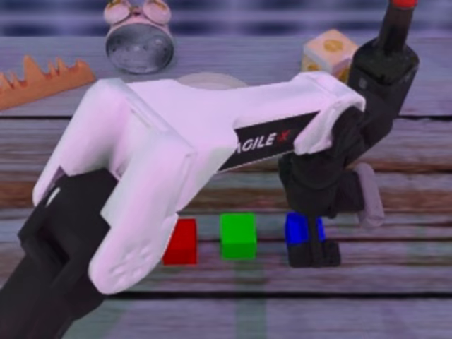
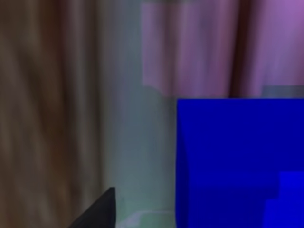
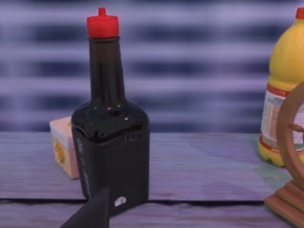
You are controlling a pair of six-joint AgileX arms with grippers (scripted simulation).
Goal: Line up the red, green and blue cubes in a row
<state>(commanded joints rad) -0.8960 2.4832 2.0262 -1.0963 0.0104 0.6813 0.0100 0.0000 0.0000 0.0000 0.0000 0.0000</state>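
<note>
The left arm reaches across the counter (image 1: 395, 275) so its pincer (image 1: 313, 248) comes down at the right end of the row — that's where the blue cube (image 1: 304, 228) goes. Red cube (image 1: 181, 241), green cube (image 1: 238, 235) and blue already sit in a line, with small gaps between them. The blue one is right between the dark fingers (image 1: 326, 252), resting on the wood. Whether they squeeze it or have let go, I can't tell — the left wrist view just shows blue right up close. The right arm is parked off to the right, facing a dark sauce bottle (image 3: 111, 137).
</note>
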